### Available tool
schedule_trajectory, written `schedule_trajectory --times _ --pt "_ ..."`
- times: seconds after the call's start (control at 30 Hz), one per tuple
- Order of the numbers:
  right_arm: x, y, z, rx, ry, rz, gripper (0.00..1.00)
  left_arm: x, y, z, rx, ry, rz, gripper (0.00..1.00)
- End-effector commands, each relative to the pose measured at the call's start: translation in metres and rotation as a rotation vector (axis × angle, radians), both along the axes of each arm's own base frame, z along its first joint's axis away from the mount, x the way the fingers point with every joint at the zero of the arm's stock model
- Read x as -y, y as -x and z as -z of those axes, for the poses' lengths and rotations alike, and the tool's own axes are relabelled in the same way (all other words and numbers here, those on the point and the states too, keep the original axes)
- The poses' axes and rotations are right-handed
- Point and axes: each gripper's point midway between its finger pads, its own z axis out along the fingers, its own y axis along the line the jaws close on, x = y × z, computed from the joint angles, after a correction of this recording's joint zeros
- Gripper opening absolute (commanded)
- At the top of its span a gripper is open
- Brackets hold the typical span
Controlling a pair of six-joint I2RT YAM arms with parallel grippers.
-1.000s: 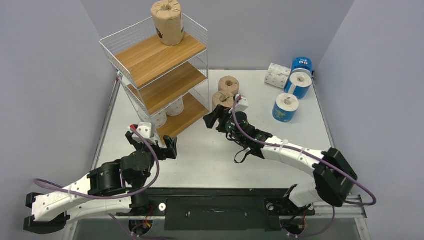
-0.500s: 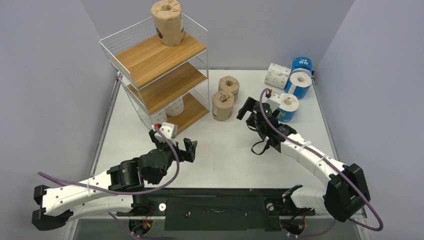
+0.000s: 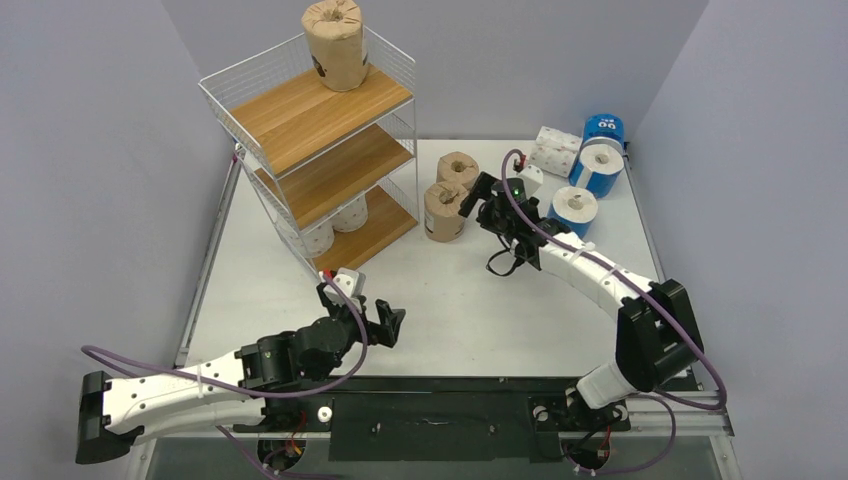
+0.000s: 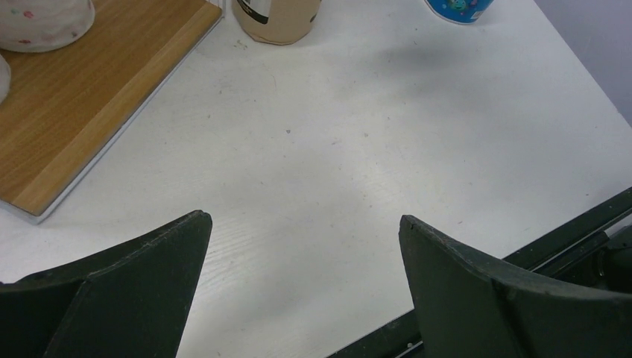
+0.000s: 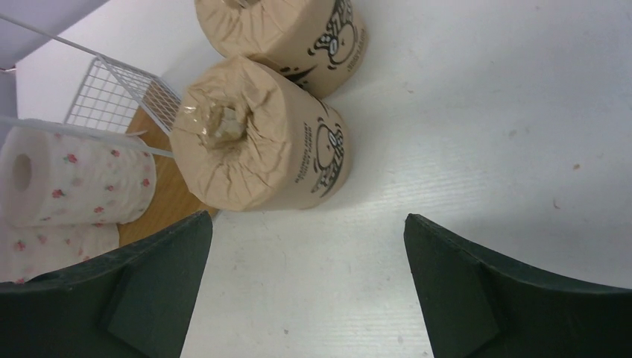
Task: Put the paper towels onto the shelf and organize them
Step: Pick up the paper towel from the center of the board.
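Right claw (image 3: 477, 196) back beside brown roll (image 5: 253, 142), dark print unreadable

The 3-tier white wire shelf with wooden boards (image 3: 300, 115) holds 1 brown-paper-wrapped roll (image 3: 335, 45) on top and 2 white rolls (image 3: 350, 213) on its lowest board. The right gripper (image 3: 474, 196), jaws apart, hangs just beside the nearer of 2 brown-wrapped rolls (image 3: 445, 212) on the white table (image 3: 420, 290).
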Motion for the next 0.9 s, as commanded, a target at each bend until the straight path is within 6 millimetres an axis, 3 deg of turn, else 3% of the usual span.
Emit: schedule_trajectory --times 0.0,0.23,0.87 --pt "-0.014 -0.031 -0.03 0.075 -0.045 -0.017 0.95 0.007 0.005 -0.009 -0.021 0.151 0.011 0.97" --pt "-0.027 -0.054 -0.015 0.043 -0.025 -0.035 0.9 0.003 0.007 0.01 -0.049 0.135 -0.001 0.97" --pt "-0.044 -0.079 0.016 0.009 -0.076 -0.043 0.79 0.004 0.007 0.018 -0.067 0.147 -0.011 0.97"
